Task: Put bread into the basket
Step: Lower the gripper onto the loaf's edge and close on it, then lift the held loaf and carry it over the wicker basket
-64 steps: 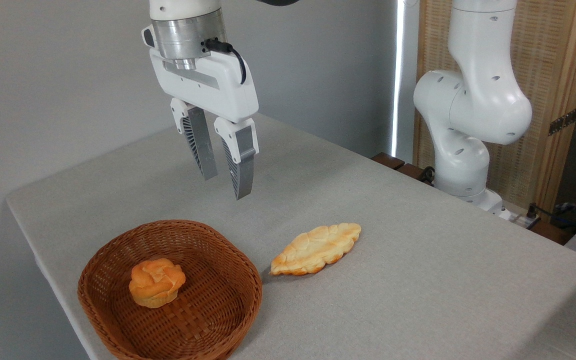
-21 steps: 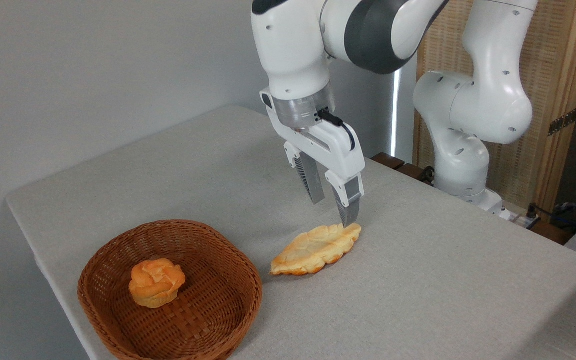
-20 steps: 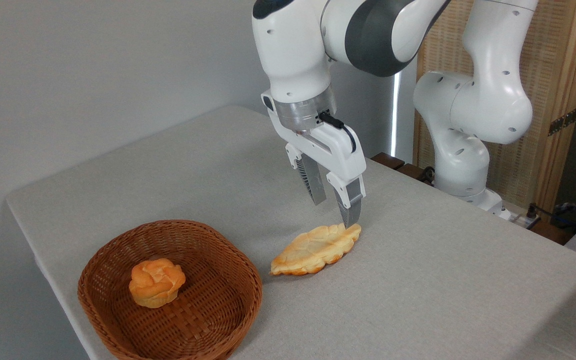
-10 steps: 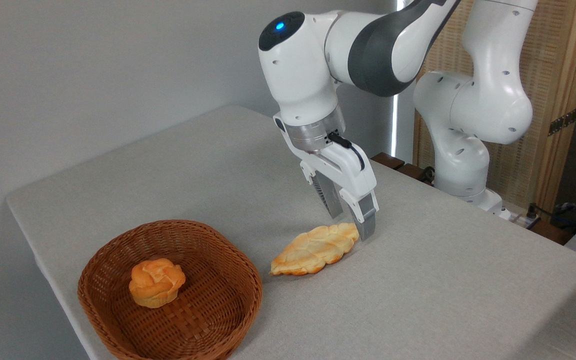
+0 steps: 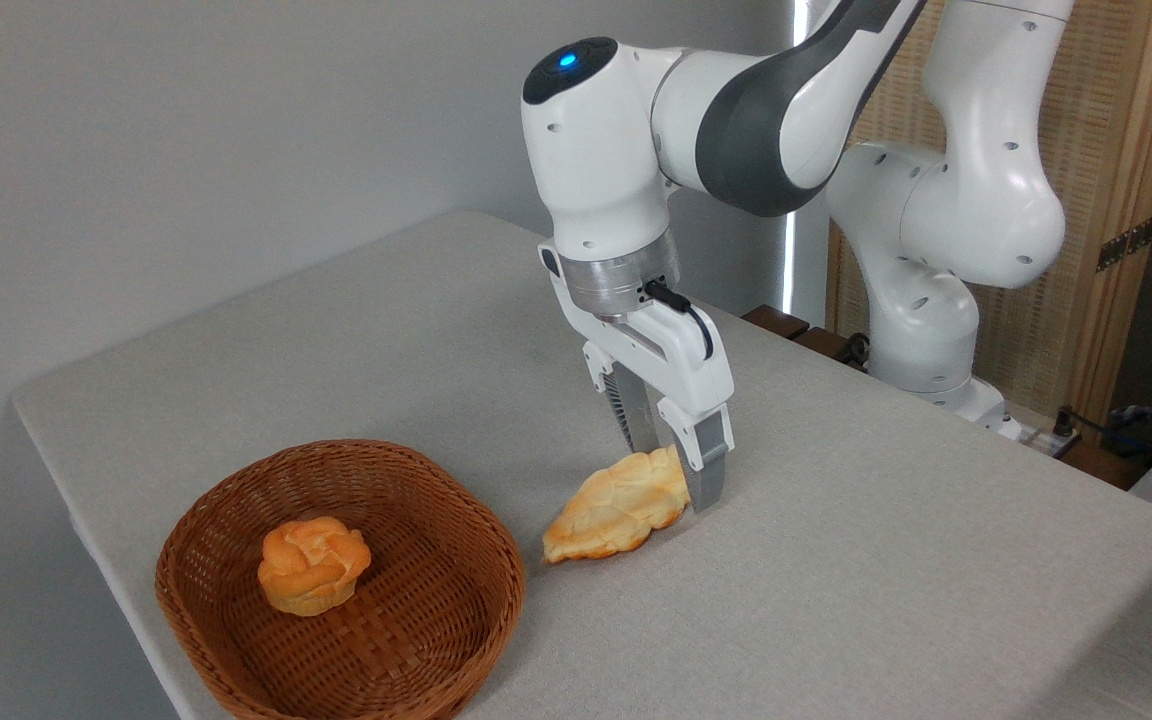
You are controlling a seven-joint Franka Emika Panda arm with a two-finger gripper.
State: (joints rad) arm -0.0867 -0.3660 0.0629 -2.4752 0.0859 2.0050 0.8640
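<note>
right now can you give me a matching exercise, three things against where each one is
Things:
1. bread
2. round bun
3. basket

Places:
A. lying inside the wicker basket
B. on the table, at the picture's lower left
C. on the table right of the basket, far end between the fingers of the claw

Pairs: 1-C, 2-A, 3-B

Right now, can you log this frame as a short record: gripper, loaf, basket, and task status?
gripper: gripper down at the table, fingers either side of the loaf's right end; grip not confirmed
loaf: loaf on the table, right of the basket, left tip close to the rim
basket: basket at the front left, holding a round bun
task status: loaf not yet in the basket
</note>
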